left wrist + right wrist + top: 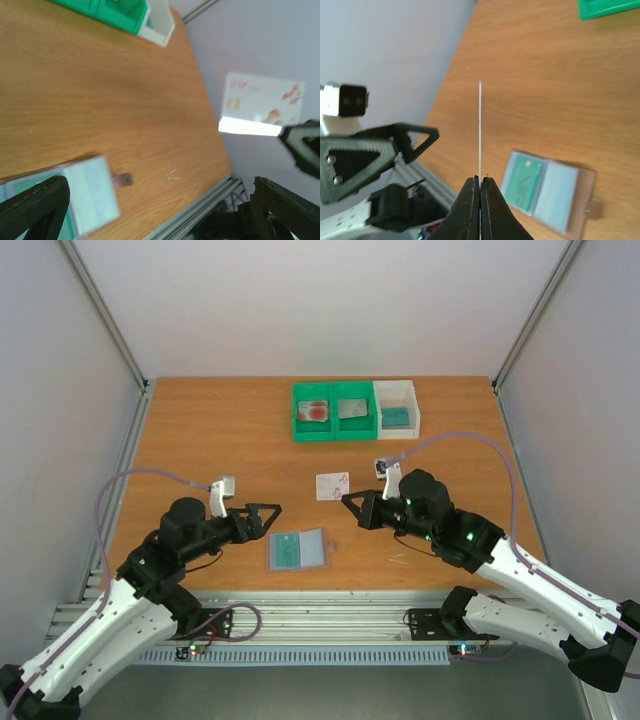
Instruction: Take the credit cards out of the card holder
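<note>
**Left claw** (272, 520): jaws spread wide, holding nothing. It hovers over the table (200, 440), left of centre, tips pointing right. In the left wrist view, one finger (35, 210) shows at the lower left corner and the other at the lower right.

**Card holder** (298, 550): lies open and flat on the table, just right of the left claw's tips and nearer the arm bases, not touching them. A teal card (287, 551) sits in its left panel. The right panel shows plain blue-grey. A small tab sticks out from its right edge.

**White card** (332, 486): white with red blotches, held off the table, up and to the right of the card holder and well apart from it. The right wrist view shows it edge-on, as a thin line rising from the fingertips.

**Right claw** (345, 498): jaws pinched narrow on the near edge of the white card, tips pointing left toward the left claw.

**Far side**: a green tray (335, 388) and an adjoining white tray (412, 405) stand at the far edge, with flat items in their compartments.
</note>
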Tool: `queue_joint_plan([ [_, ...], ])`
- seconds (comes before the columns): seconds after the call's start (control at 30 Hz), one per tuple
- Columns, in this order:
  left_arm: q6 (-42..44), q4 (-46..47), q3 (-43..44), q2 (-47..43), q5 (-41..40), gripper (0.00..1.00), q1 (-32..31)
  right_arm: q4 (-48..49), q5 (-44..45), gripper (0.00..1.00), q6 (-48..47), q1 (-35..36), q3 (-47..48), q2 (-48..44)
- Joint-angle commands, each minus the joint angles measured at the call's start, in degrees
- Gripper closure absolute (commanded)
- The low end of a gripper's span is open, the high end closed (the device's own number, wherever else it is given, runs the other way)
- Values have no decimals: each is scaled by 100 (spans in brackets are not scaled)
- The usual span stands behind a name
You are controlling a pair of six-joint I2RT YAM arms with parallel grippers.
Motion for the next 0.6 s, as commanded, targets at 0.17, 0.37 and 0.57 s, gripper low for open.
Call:
queue_joint_plan([
  [0.17, 440, 87, 8, 949, 332, 1, 11, -765, -519, 99, -1119, -1096, 613, 696],
  [0.37, 599, 25, 109, 926, 240, 1, 37, -346, -1617, 99, -940, -2123, 480, 1135],
  [0.57, 729, -170, 304, 1273, 261, 1, 105, -66, -2444, 99, -828, -2821, 584, 1801],
])
